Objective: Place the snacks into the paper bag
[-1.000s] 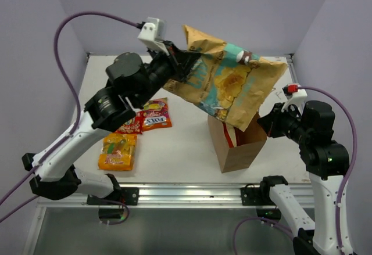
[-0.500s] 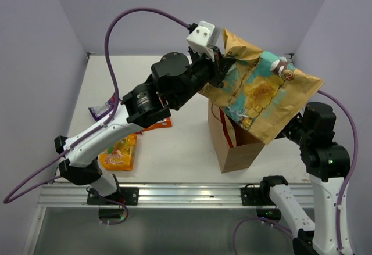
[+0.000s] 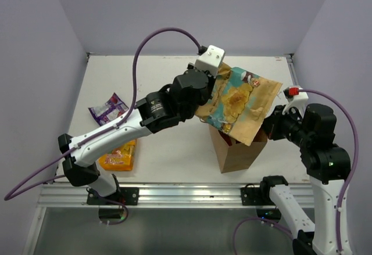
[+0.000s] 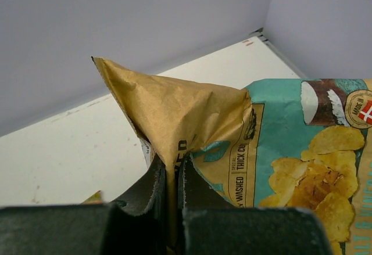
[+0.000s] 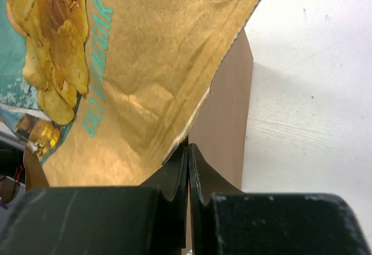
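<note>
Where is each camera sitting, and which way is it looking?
Top camera: high above and behind the arms, looking down at the table; both arms show, bases nearest.
Left wrist camera: on the left arm, looking along the left gripper pinching a corner of the chip packet.
Right wrist camera: on the right arm, looking along the right gripper gripping the paper bag.
Shared: the chip packet shows in all three.

The chip packet [image 4: 279,150] pinched in the left gripper [image 4: 172,165] carries small vertical print just right of the tool: "SPECIAL", "WASHED", "THICK CUT". Farther right, a round seal [image 4: 358,108] says "MADE IN" over a red-and-white flag. Above the right gripper [image 5: 187,150], clamped on the paper bag [image 5: 226,110], teal letters end in "EGAR".
</note>
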You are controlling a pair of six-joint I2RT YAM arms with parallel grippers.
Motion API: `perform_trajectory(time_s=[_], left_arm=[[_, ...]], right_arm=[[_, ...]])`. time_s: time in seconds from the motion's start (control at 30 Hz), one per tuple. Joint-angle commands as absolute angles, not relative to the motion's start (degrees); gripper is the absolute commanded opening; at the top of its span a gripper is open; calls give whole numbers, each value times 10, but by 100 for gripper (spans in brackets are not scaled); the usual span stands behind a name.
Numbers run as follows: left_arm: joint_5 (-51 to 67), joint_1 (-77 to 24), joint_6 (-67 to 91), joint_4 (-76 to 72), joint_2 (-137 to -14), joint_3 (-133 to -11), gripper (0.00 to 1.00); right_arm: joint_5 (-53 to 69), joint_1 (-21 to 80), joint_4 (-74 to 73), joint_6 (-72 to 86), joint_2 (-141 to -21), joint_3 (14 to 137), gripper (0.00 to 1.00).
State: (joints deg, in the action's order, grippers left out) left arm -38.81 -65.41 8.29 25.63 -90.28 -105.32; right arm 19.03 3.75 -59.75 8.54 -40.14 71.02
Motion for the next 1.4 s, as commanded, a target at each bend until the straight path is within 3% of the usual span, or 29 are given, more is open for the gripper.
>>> perform_trajectory(time_s=[0.0, 0.27, 0.5, 0.73, 0.93, 1.13, 1.23, 1.37], left_arm=[[-471, -655, 41, 249, -874, -1051, 0], [-545, -654, 18, 288, -867, -1092, 0], [-500, -661, 4, 392, -925, -1215, 0], [-532, -743, -91, 426, -988, -1247, 0], [-524, -802, -70, 436, -1025, -1268, 0], [-526, -857, -74, 420, -1025, -1288, 13], [-497, -875, -55, 459, -1037, -1329, 14], [-500, -893, -14, 566, -1090, -1411, 7]], right_arm=[[202, 40, -599, 76, -393, 718, 0], [204, 40, -598, 74, -392, 715, 0], [200, 41, -597, 75, -391, 713, 0], [195, 45, -597, 73, -393, 713, 0], [188, 48, -597, 72, -390, 711, 0], [183, 53, -597, 72, -390, 710, 0], [180, 54, -596, 72, -390, 708, 0], [176, 54, -597, 71, -389, 709, 0]])
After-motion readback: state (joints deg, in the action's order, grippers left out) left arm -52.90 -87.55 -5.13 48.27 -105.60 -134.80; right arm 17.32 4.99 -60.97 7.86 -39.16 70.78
